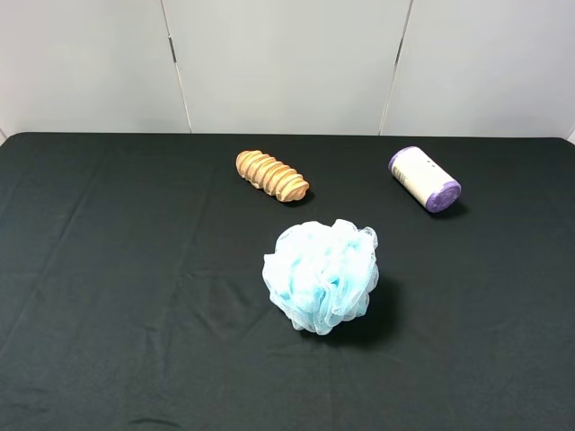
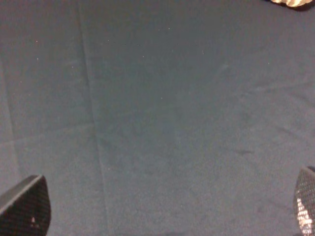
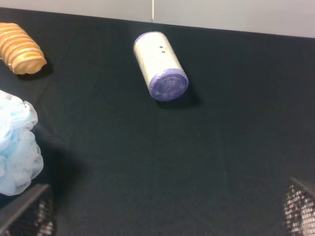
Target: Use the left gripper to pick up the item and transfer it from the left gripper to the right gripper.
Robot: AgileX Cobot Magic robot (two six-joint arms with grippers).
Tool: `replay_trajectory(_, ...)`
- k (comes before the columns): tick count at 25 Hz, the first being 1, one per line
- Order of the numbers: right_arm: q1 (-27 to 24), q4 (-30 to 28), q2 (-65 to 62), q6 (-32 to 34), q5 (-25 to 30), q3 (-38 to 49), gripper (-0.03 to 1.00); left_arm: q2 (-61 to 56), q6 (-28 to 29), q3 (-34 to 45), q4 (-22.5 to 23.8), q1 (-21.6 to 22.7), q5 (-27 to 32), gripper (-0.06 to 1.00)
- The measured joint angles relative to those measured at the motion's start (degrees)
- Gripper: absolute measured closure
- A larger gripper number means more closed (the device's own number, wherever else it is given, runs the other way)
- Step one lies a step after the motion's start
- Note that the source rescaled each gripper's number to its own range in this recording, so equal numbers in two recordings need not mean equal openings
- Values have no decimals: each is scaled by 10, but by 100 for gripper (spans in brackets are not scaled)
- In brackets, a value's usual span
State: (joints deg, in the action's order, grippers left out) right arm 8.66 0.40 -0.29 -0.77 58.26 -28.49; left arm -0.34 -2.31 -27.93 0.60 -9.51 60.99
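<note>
only fingertips of left hand (image 2: 162, 209) visible, wooden piece (image 2: 291, 3) cropped

A small cream cylindrical roll with purple ends (image 1: 424, 180), a ribbed tan wooden piece (image 1: 272, 175) and a fluffy light-blue mesh sponge (image 1: 322, 275) on black cloth (image 1: 126, 269).

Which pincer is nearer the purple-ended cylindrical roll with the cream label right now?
Right. The right pincer has the purple-ended cylindrical roll lying ahead in its wrist view. The left pincer faces bare black cloth, with no roll in its view.
</note>
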Motion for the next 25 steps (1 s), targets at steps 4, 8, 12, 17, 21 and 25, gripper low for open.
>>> replay_trajectory(4,0,0,0,0,0,0,-3,0,0,0,0,0,0,-2)
replay_trajectory(8,0,0,0,0,0,0,-3,0,0,0,0,0,0,-2)
replay_trajectory(12,-22,0,0,0,0,0,-3,0,0,0,0,0,0,-2)
replay_trajectory(17,-76,0,0,0,0,0,-3,0,0,0,0,0,0,-2)
replay_trajectory(21,-87,-1,0,0,0,0,-3,0,0,0,0,0,0,-2)
replay_trajectory(25,-87,-1,0,0,-1,0,-3,0,0,0,0,0,0,-2)
